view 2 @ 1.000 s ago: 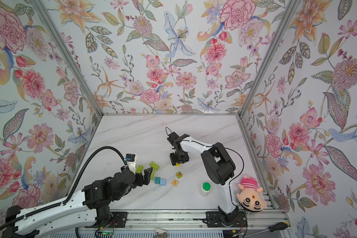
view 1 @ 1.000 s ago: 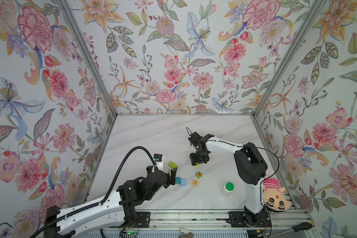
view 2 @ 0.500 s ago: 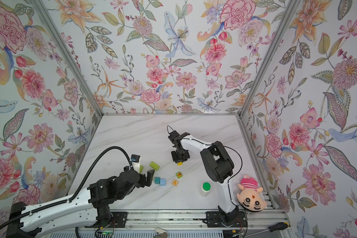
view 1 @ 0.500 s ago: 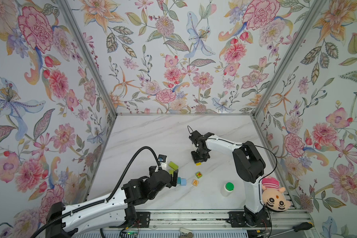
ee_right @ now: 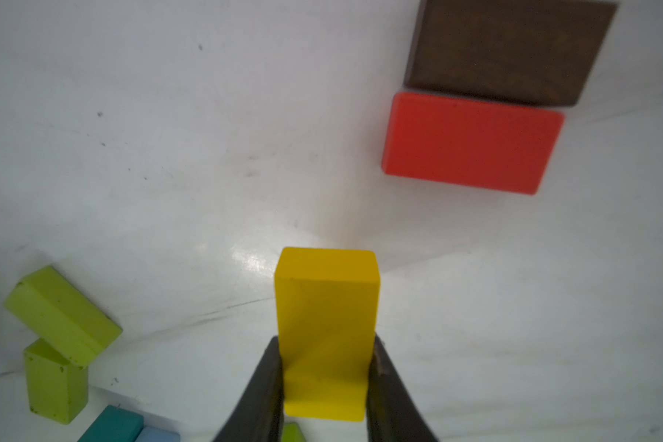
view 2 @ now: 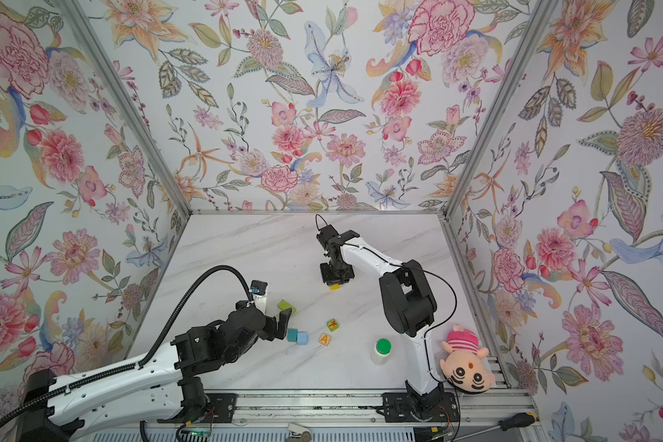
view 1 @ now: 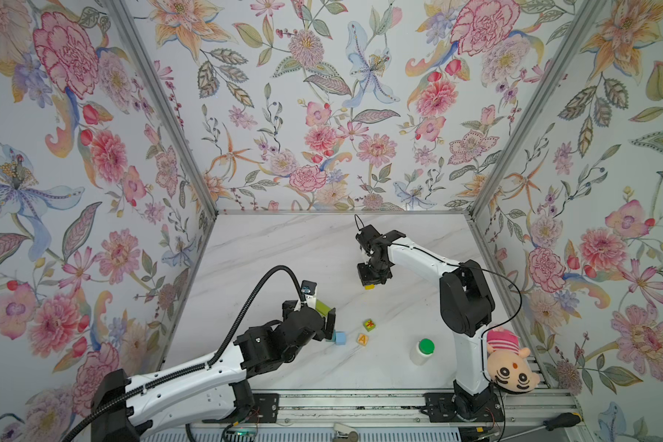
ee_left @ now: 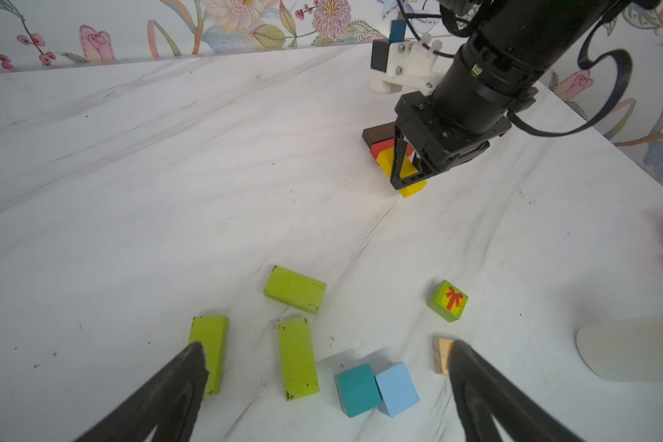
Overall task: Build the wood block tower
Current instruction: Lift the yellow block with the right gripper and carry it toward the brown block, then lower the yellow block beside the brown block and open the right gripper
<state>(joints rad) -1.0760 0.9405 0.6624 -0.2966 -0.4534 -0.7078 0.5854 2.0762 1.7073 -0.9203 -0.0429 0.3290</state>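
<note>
My right gripper (ee_right: 326, 367) is shut on the yellow block (ee_right: 326, 325), held low over the table (view 1: 284, 260) mid-back; the same yellow block (view 1: 369, 286) shows under the gripper in a top view. Beside it the red block (ee_right: 471, 143) and brown block (ee_right: 510, 49) lie flat, side by side. No stacked tower shows. My left gripper (ee_left: 327, 350) hangs open above loose blocks: three lime-green oblongs (ee_left: 294, 289), a teal cube (ee_left: 357, 389), a light-blue cube (ee_left: 397, 388), a green red-marked cube (ee_left: 448, 300) and a tan "A" cube (ee_left: 441, 356).
A white bottle with a green cap (view 1: 422, 349) stands at the front right. A plush doll (view 1: 511, 363) lies by the right arm's base. A screwdriver (view 1: 559, 421) rests on the front rail. Floral walls close in three sides.
The right jaws have closed on the yellow block. The left arm has shifted slightly over the loose blocks, still open.
</note>
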